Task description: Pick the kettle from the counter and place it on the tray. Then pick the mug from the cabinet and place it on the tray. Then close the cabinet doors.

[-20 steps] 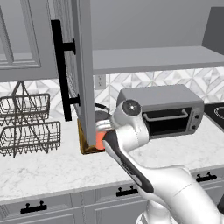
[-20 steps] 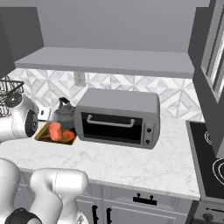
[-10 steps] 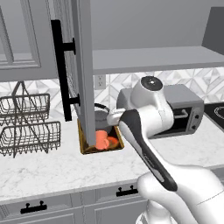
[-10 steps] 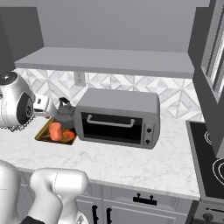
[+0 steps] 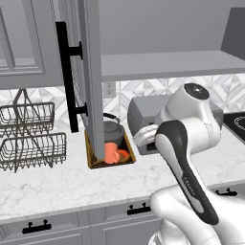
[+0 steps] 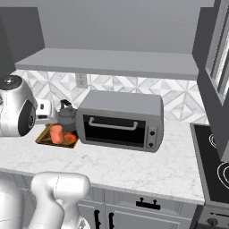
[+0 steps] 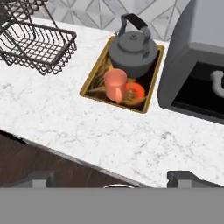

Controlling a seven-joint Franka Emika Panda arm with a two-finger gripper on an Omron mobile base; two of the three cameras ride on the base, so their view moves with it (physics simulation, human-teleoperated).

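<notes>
On the counter, white marble-look stone with grey veins, lies the flat rectangular tray, its rim golden-brown, its floor dark with orange marks. The squat, rounded dark grey kettle stands in the tray's far half, black handle arched over a small lid knob. The small orange-red cylindrical mug stands upright just beside it at its 7 o'clock, handle toward me. My gripper hangs wide open and empty, well apart from the tray; in the hand view the mug lies at 12 o'clock from my fingertips. A wire basket sits at 10 o'clock, the grey boxy toaster oven at 2. One tall grey panelled door with its black bar handle stands open over the tray.
</notes>
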